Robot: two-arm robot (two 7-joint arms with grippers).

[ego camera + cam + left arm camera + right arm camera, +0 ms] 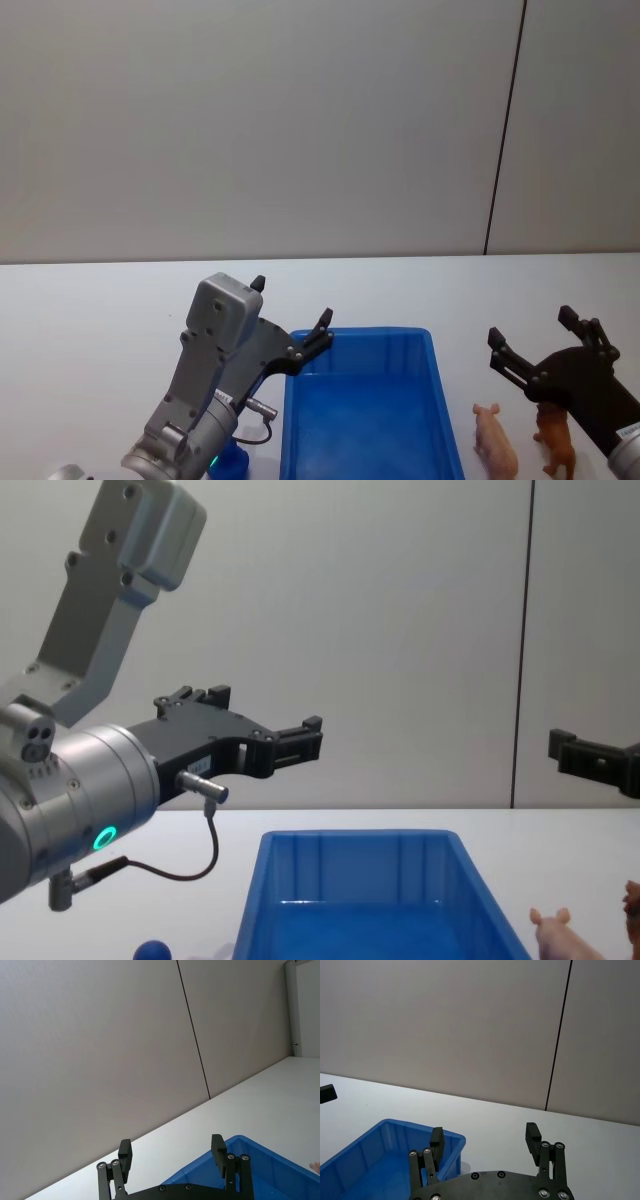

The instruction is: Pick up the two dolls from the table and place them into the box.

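Note:
The blue box (pixel 438 400) stands on the white table (pixel 90 320) in front of me. A pale pink doll (pixel 495 440) and a brown doll (pixel 555 442) stand just right of the box. A dark-blue rounded doll (pixel 232 463) lies by the box's near left corner. My left gripper (pixel 292 302) hovers open above the box's far left corner, holding nothing. My right gripper (pixel 531 325) hangs open and empty above the pink and brown dolls. In the chest view the pink doll (pixel 555 935) peeks up right of the box (pixel 355 838).
A plain grey wall (pixel 300 120) with a dark vertical seam rises behind the table. The box floor (pixel 360 430) is bare blue plastic. White tabletop stretches to the left of and beyond the box.

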